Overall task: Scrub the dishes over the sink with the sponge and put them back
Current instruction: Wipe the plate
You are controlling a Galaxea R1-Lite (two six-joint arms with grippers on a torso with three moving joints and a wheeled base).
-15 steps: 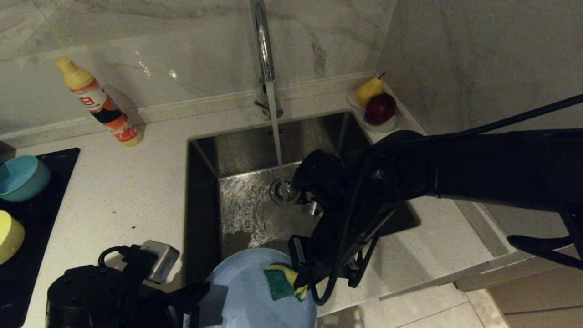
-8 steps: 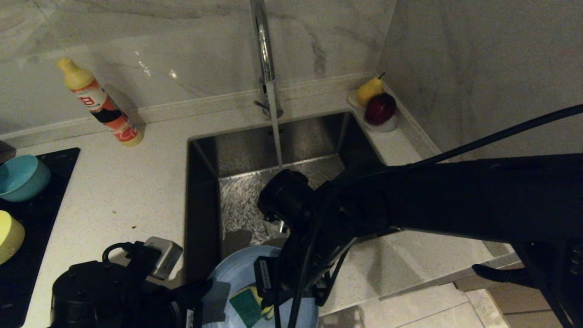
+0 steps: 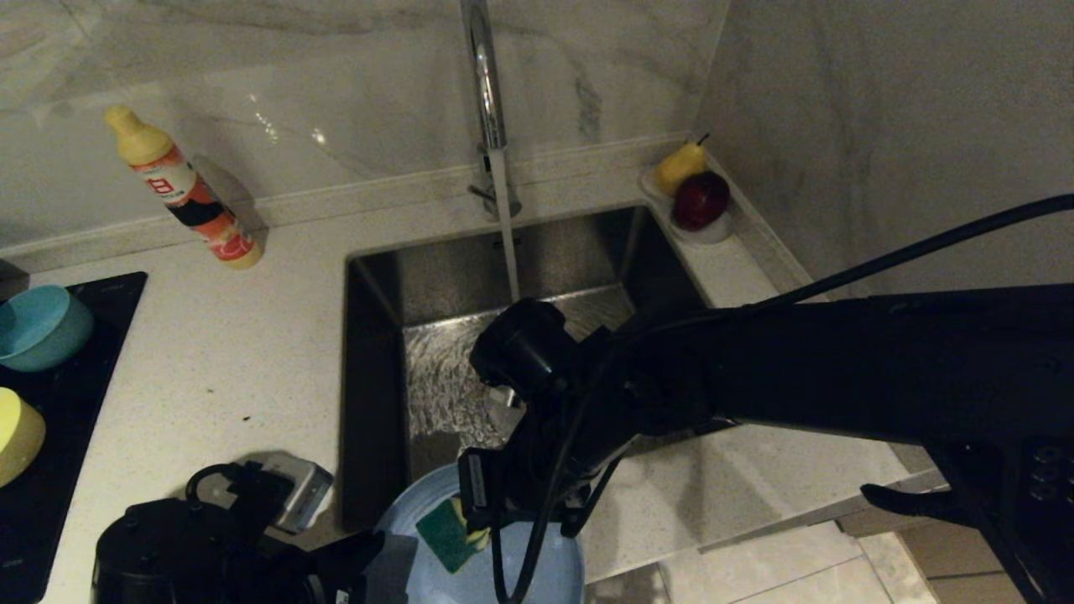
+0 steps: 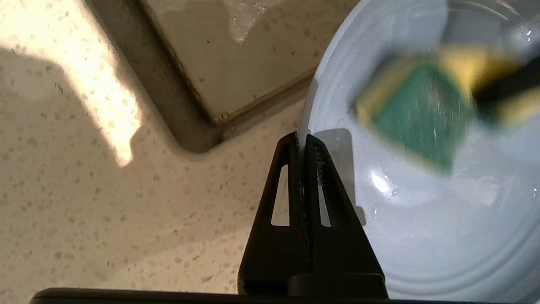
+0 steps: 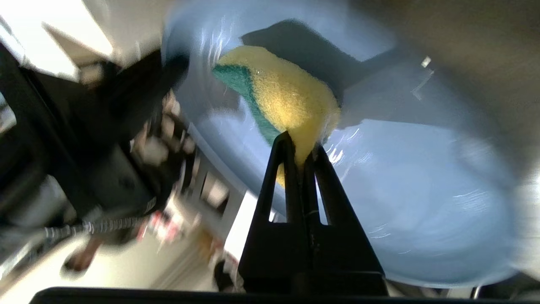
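Scrubbing is under way: since a second ago the right gripper (image 3: 470, 524), fingers clenched on the squashed yellow sponge with its green face (image 3: 445, 533), has swept leftward across the flat light-blue plastic plate (image 3: 537, 570) at the frame's lower centre, so the wiping stroke is progressing. The left gripper (image 4: 303, 141) pinches the plate's rim, holding it over the near edge of the square steel sink (image 3: 377, 335), where tap water runs. The teal-blue bowl (image 3: 38, 327) and pale yellow bowl (image 3: 17, 436) wait at far left; a clear dish (image 3: 713, 231) at upper right holds a pear and red fruit.
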